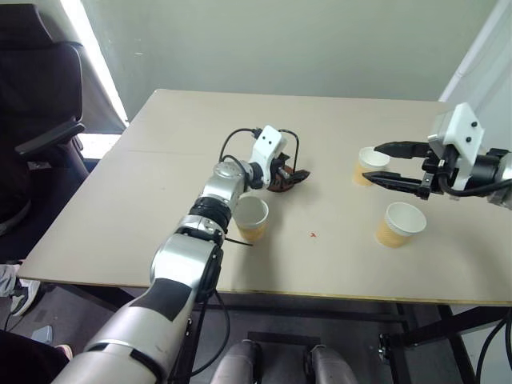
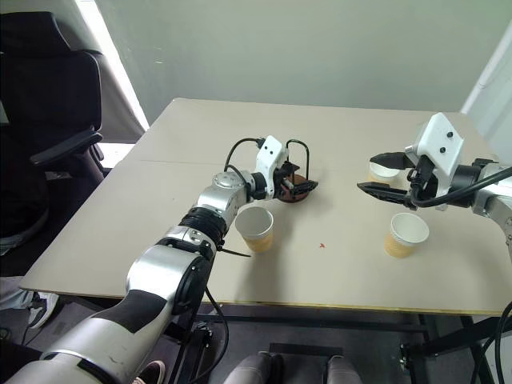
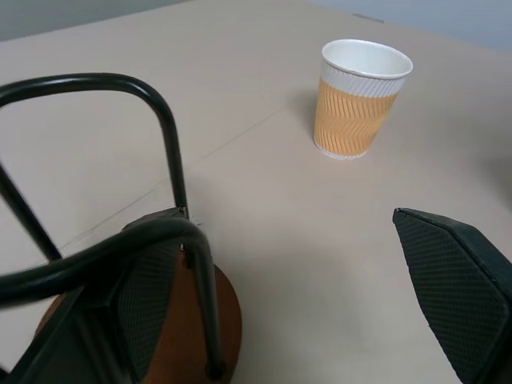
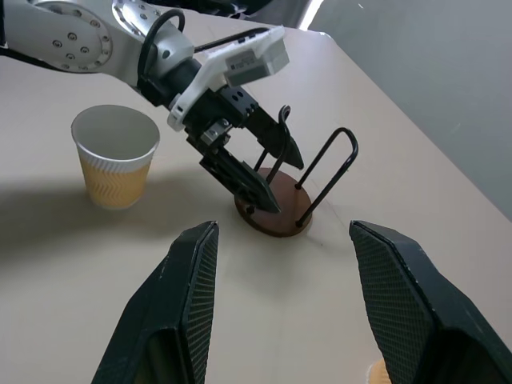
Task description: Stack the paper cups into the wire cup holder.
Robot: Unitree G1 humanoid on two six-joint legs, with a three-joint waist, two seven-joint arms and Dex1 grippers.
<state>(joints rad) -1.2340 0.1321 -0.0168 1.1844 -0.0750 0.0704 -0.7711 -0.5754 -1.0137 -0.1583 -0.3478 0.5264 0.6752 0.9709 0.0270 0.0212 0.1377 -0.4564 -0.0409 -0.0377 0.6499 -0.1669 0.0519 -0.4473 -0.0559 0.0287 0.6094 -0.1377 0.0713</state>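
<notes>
Three paper cups (image 1: 252, 218) (image 1: 400, 223) (image 1: 370, 165) upright on worktop (image 1: 160, 176). One wire cup holder (image 2: 298, 186), empty. Left hand (image 4: 260, 168) spread around holder wire. Right hand (image 1: 394, 168) spread, empty, beside far cup.

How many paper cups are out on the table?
3. One paper cup stands beside the left arm, one sits behind the right gripper, and one stands nearer the table's front edge. None looks hidden.

Head eyes look down over the bench (image 1: 160, 160); wrist views sit close, sharing the wire cup holder (image 4: 276, 210).
</notes>
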